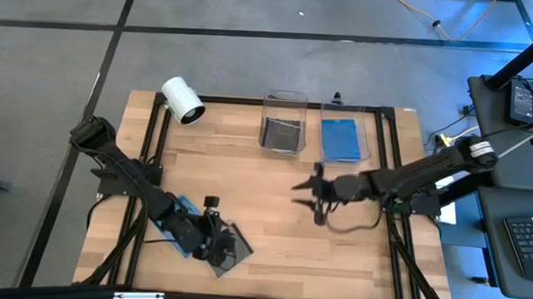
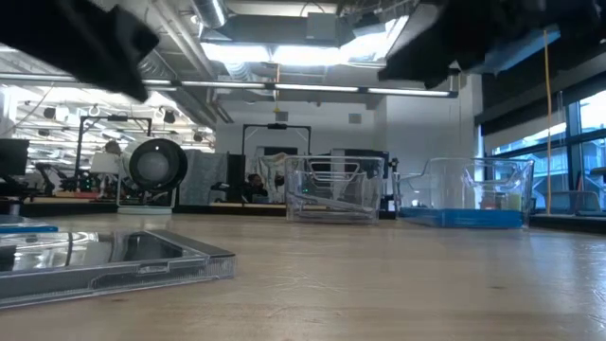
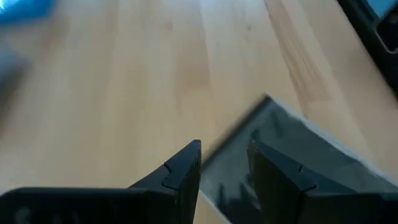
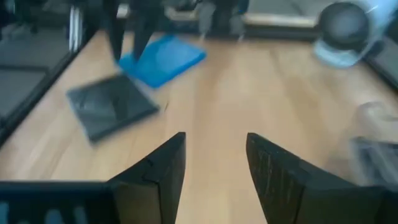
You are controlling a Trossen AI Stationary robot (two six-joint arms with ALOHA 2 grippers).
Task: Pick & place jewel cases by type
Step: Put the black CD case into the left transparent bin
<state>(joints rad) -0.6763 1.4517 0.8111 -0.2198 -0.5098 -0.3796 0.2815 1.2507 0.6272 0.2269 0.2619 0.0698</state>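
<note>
Dark grey jewel case (image 1: 231, 249) lies flat at the desk (image 1: 273, 213) front edge, beneath the left pincer (image 1: 215, 246), whose fingers are spread. Judged light, stiff, slick, brittle; best taken by an edge. Right pincer (image 1: 311, 193) hovers spread, empty.

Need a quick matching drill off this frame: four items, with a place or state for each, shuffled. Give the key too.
Items
1. white cylindrical camera
2. dark grey square jewel case
3. translucent blue jewel case
4. right gripper

Places or states
A. inside the right-hand clear plastic bin
B. on the table's near edge, under the left gripper
C. jaws open, nothing held, above bare wood mid-table
D. at the table's far left corner

Pairs: 1-D, 2-B, 3-A, 4-C
</note>
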